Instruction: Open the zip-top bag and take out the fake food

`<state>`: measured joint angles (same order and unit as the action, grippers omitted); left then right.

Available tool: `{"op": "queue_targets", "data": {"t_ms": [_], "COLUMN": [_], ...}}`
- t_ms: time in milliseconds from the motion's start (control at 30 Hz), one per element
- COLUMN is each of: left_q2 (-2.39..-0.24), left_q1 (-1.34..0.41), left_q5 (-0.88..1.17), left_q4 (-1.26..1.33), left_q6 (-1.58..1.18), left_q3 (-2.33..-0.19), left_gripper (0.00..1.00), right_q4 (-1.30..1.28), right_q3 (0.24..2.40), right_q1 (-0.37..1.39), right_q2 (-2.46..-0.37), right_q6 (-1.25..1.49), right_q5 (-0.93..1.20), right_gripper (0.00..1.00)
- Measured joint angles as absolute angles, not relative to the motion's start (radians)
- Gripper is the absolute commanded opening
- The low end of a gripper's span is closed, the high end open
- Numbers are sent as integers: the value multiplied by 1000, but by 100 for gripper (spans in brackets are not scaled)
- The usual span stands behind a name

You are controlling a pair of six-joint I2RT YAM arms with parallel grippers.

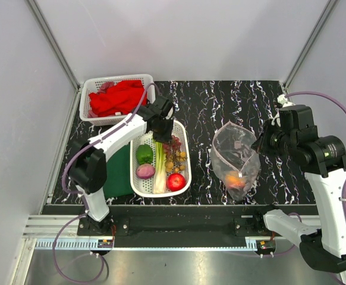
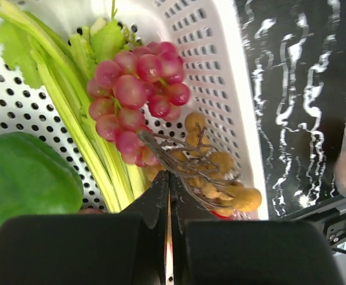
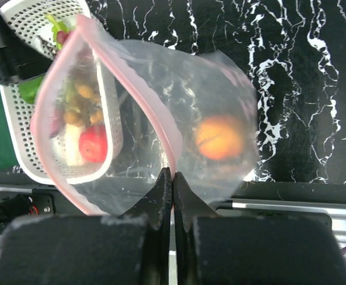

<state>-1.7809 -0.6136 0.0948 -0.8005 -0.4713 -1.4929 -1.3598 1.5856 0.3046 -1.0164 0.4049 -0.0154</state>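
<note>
Right gripper (image 3: 172, 178): 2 fingers pressing together on pinkish zip strip (image 3: 159, 127) of zip-top bag (image 3: 137, 172), bag mouth gaping open. Orange peach (image 3: 219, 138) lying inside bag, just beyond fingertips. Bag sitting between white basket (image 1: 186, 142) and right arm, near front of table (image 1: 220, 107).

Left gripper (image 2: 169, 181) hanging over basket, fingers pressing together. Tips sitting just beside stem of yellow-brown berry bunch (image 2: 220, 178); cannot tell if pinching it. Grapes (image 2: 137, 95), leek (image 2: 84, 119), pepper (image 2: 24, 178), apple (image 1: 175, 181), onion (image 1: 145, 171) lying in basket, outside bag.

No readable text, label, brand, number or sign shows in any view.
</note>
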Motion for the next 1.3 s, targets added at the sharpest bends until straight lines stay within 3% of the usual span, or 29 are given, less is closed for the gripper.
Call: {"op": "queue_targets", "data": {"t_ms": [33,67,167,233,300,500,633,733,800,900,1300], "left_q2": [-1795,-1812,-1829,-1829,-1824,-1732,-1616,-1544,-1530,-1558,-1848], "left_q1": [-608,-602,-599,-603,-609,-641,-707,-803,-877,-970,-1022], "left_q5": [103,111,113,99,77,39,62,108,130,159,117], "left_q4": [-801,-803,-822,-847,-860,-908,-908,-849,-785,-698,-657], "left_q6": [-470,-468,-457,-448,-439,-429,-486,-554,-595,-656,-702], "left_q3": [-1493,-1493,-1496,-1514,-1542,-1646,-1703,-1722,-1741,-1790,-1914], "left_gripper": [2,26,61,74,78,74,59,54,44,29,12], "right_q4": [-1360,-1360,-1359,-1357,-1354,-1320,-1295,-1276,-1266,-1253,-1218], "right_q3": [1586,1585,1578,1565,1550,1516,1502,1501,1501,1501,1501], "right_q1": [305,305,305,305,305,305,305,305,305,305,305], "right_q2": [-1016,-1016,-1017,-1017,-1019,-1039,-1058,-1073,-1079,-1082,-1089], "right_q6": [406,409,416,416,416,413,405,401,400,400,478], "right_q5": [-10,-4,14,23,30,56,73,84,97,101,163], "right_gripper": [0,0,0,0,0,0,0,0,0,0,0]}}
